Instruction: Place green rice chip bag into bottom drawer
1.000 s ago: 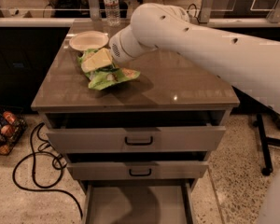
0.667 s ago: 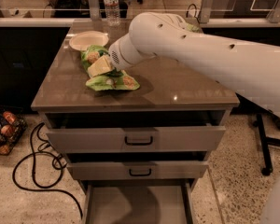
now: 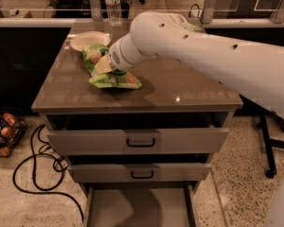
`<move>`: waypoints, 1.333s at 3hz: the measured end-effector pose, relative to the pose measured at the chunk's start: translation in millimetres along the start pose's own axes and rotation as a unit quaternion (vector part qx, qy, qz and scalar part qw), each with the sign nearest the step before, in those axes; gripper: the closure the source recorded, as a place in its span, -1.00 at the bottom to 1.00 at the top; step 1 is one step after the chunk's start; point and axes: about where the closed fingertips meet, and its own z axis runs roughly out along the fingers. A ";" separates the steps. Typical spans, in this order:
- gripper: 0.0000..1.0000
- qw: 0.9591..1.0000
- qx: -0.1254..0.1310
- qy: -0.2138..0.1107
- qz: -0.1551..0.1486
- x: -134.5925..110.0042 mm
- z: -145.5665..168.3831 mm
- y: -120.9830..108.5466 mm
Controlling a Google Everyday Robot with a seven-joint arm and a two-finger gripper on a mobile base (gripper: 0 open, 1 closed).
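The green rice chip bag (image 3: 114,78) lies on the brown counter top (image 3: 180,86), left of centre. My gripper (image 3: 104,66) is at the end of the big white arm (image 3: 203,51) and rests down on the bag's upper part, hiding its middle. The bottom drawer (image 3: 137,207) is pulled out at the foot of the cabinet, and its flat grey floor shows with nothing on it.
A white plate (image 3: 87,39) and a clear water bottle (image 3: 112,4) stand behind the bag. The two upper drawers (image 3: 139,141) are slightly open. A basket (image 3: 2,134) and a black cable (image 3: 35,167) lie on the floor at left. A black stand (image 3: 267,145) is at right.
My gripper has come down a little onto the bag, and the bag has shifted slightly under it. The drawers have not moved.
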 end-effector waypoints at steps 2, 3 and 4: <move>1.00 1.000 -0.001 0.000 -0.001 -0.7 0.2 1.5; 1.00 1.000 -0.001 0.000 -0.001 -1.1 -0.2 1.5; 1.00 1.000 -0.001 0.000 -0.001 -1.3 -0.4 1.5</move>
